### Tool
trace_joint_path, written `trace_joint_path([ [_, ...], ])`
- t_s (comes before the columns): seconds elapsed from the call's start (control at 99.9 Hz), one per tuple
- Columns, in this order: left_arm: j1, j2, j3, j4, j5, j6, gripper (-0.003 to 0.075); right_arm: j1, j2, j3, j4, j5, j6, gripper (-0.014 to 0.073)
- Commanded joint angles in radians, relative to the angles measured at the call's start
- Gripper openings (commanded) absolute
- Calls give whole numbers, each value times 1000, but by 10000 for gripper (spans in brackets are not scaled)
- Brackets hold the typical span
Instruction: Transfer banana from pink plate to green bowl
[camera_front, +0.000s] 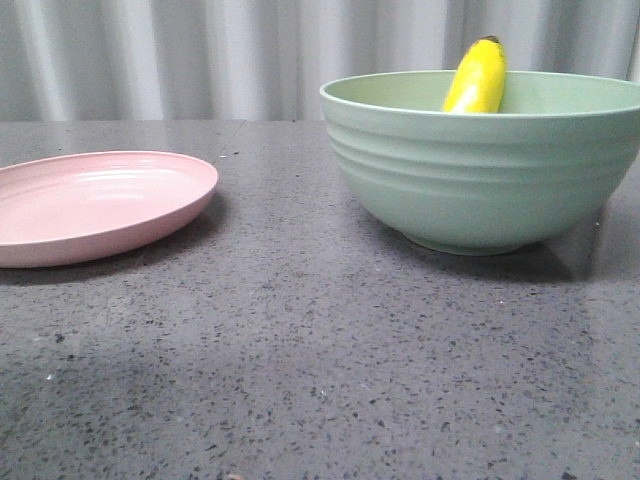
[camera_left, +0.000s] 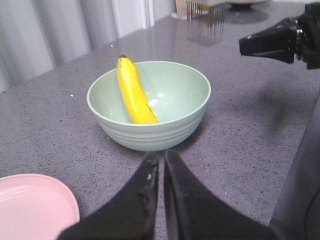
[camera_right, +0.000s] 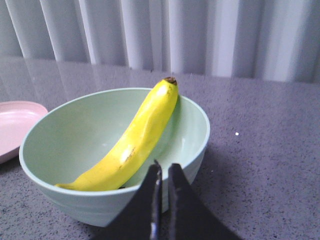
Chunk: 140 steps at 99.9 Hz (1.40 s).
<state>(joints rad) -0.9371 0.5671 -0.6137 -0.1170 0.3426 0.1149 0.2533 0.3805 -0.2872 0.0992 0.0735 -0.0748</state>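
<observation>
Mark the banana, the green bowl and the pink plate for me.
banana (camera_right: 142, 132): right wrist view, middle of its body.
green bowl (camera_front: 480, 190): front view, ridged outer wall.
pink plate (camera_front: 150, 225): front view, near rim.

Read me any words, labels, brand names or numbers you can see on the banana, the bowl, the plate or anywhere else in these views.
There is no readable text in any view.
The banana has only small dark specks, no sticker.
The green bowl shows plain ridges, no marking.
The pink plate is blank.
The left gripper and right gripper show no lettering.
The objects far back in the left wrist view are too blurred to read.
</observation>
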Motion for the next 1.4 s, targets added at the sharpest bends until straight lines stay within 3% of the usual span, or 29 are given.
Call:
trace_joint_path([
  [0.0, 1, -81, 60, -8, -134, -5, -20, -5, -57, 37, -10, -161, -9, -64],
  [0.3, 1, -268, 205, -8, -186, -5, -20, -5, -150, 128, -10, -179, -9, -64],
  [0.831, 1, -268, 226, 0, -187, -5, -20, -5, -150, 129, -10, -170, -9, -64],
  [0.961, 31, -268, 246, 58, -299, -5, -20, -5, -150, 129, -10, -170, -9, -64],
  [1.081, 103, -278, 309, 58, -510, -5, -20, -5, -150, 129, -10, -170, -9, -64],
  [1.201, 247, -337, 408, 56, -678, -5, -20, -5, -150, 129, -10, -170, -9, -64],
  [1.391, 507, -445, 553, 56, -740, -46, -20, -5, -150, 129, -10, -170, -9, -64],
])
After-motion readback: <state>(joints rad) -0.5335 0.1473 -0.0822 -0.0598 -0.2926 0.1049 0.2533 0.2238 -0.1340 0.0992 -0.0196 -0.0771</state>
